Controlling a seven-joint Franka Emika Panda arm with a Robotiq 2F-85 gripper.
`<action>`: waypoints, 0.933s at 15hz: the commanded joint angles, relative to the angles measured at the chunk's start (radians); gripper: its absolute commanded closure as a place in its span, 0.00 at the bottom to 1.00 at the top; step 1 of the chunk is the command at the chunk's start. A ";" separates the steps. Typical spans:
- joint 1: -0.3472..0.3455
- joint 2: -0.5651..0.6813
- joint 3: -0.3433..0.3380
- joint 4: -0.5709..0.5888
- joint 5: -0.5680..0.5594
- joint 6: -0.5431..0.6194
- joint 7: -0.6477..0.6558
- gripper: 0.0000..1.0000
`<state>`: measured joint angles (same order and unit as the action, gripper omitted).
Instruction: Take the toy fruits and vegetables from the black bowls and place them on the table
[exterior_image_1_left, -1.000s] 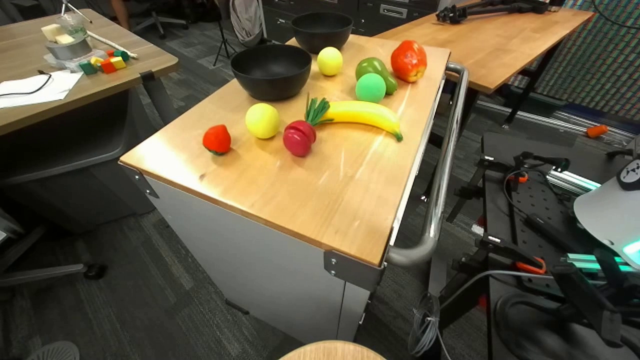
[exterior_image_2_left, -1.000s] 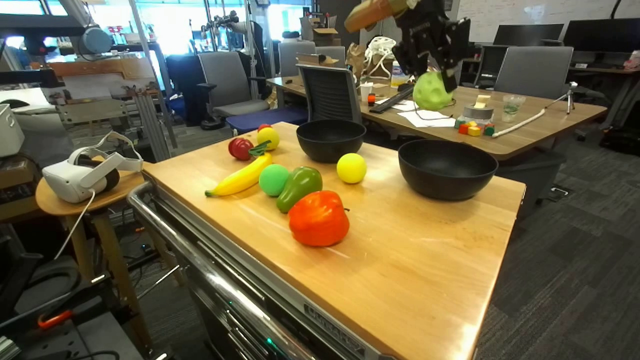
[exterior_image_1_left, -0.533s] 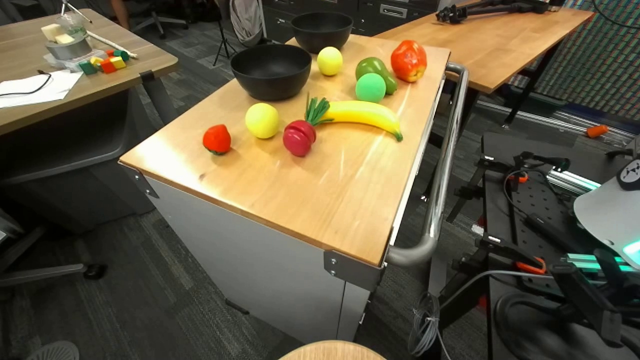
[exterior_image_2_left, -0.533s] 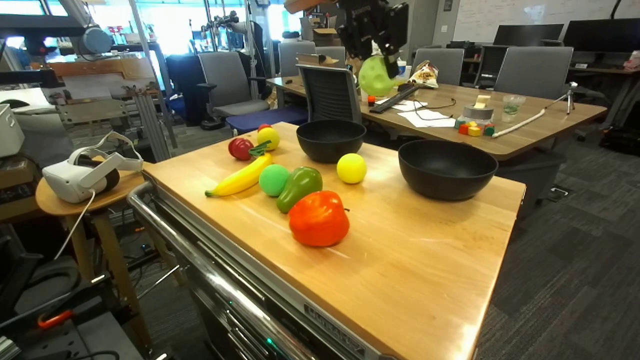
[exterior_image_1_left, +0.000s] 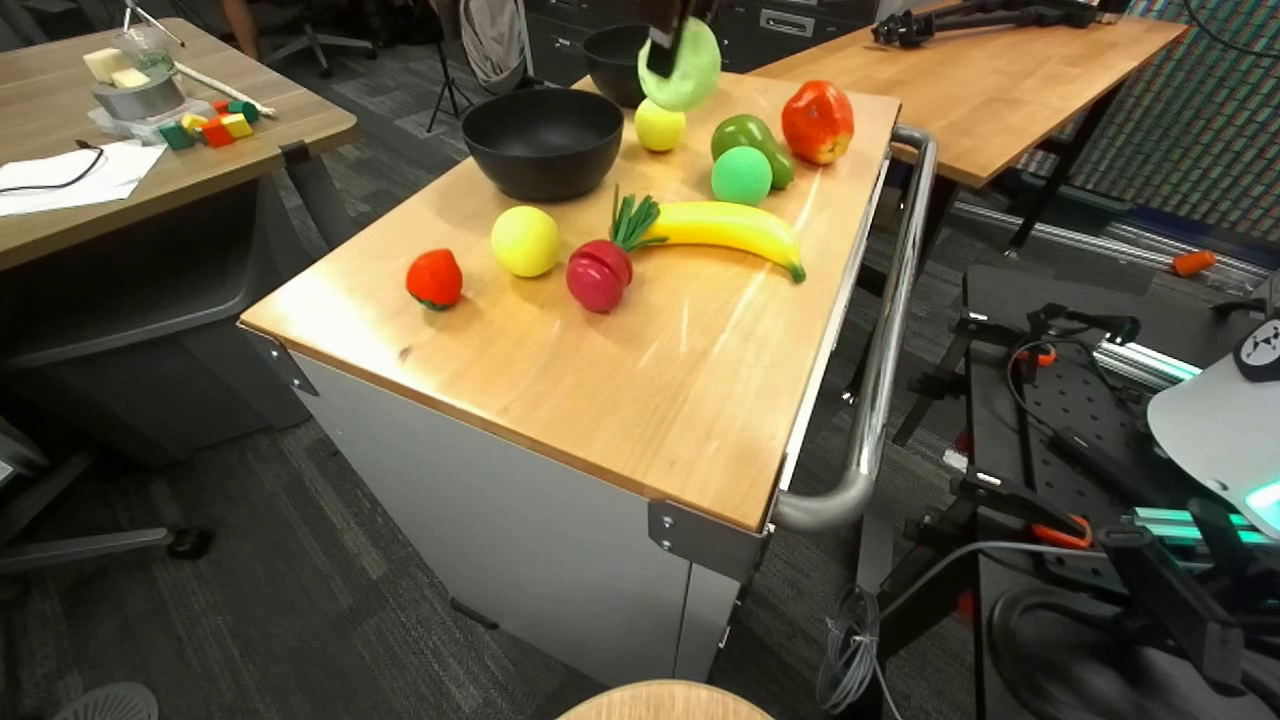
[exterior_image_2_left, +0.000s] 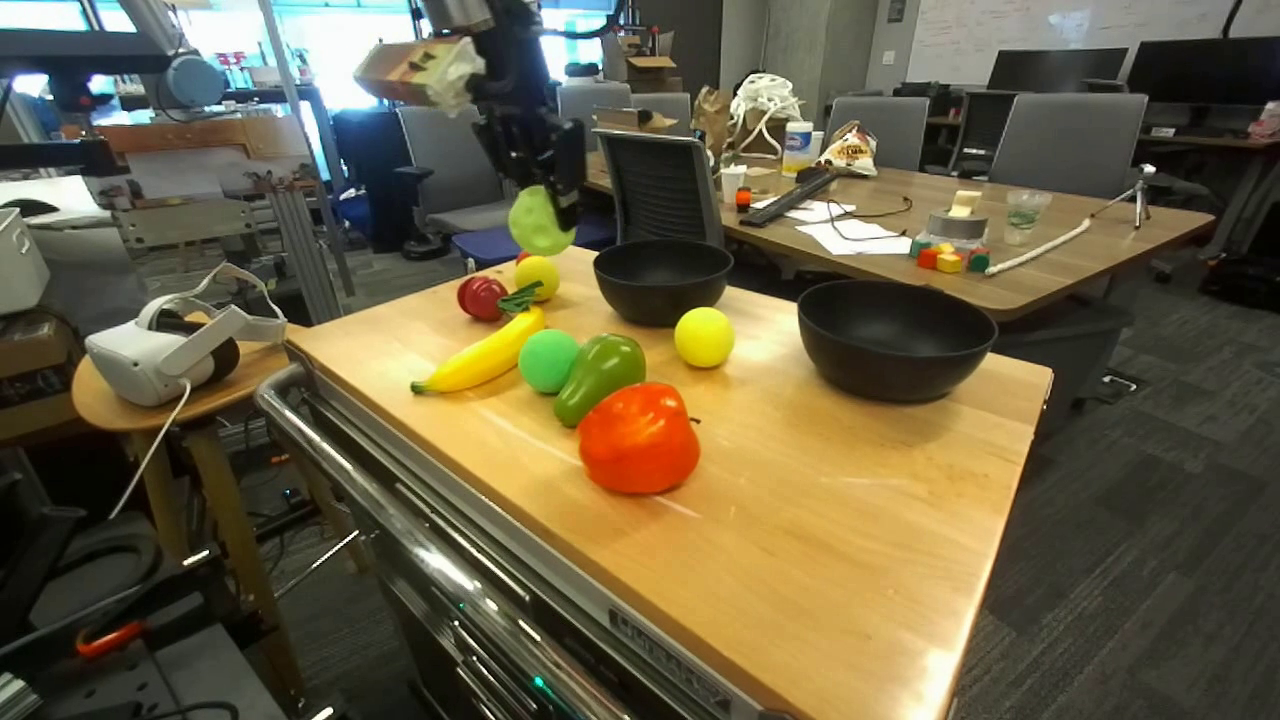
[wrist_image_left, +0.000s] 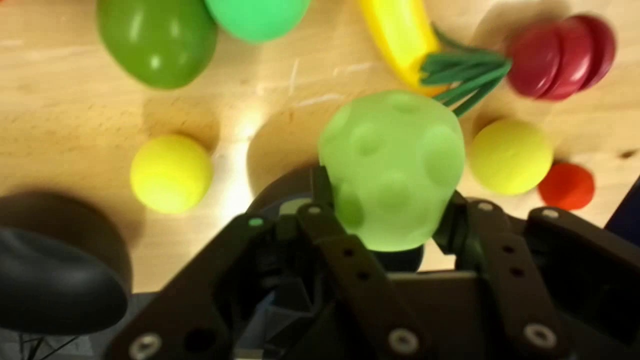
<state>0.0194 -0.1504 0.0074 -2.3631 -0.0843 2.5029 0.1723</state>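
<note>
The light green toy (exterior_image_1_left: 697, 72) is clamped in the end effector (wrist_image_left: 387, 200) and suspended above the desk (exterior_image_2_left: 850, 560). Out of frame half a second ago in an exterior view, it now appears there: transfer is under way, and lowering and release remain. The black bowls (exterior_image_2_left: 662, 297) stand along the desk edge opposite the handle (exterior_image_1_left: 888, 340); no toy shows in their visible interiors, so this piece is possibly the last. The banana (exterior_image_2_left: 480, 355) and red pepper (exterior_image_2_left: 638, 440) lie toward the handle-side edge; select a gap before release.
</note>
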 joint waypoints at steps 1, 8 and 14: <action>0.056 -0.184 0.046 -0.230 0.089 0.012 -0.049 0.80; 0.214 -0.253 0.060 -0.411 0.290 0.158 -0.193 0.80; 0.213 -0.132 0.067 -0.379 0.266 0.251 -0.207 0.80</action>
<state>0.2379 -0.3387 0.0717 -2.7562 0.1779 2.6871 -0.0061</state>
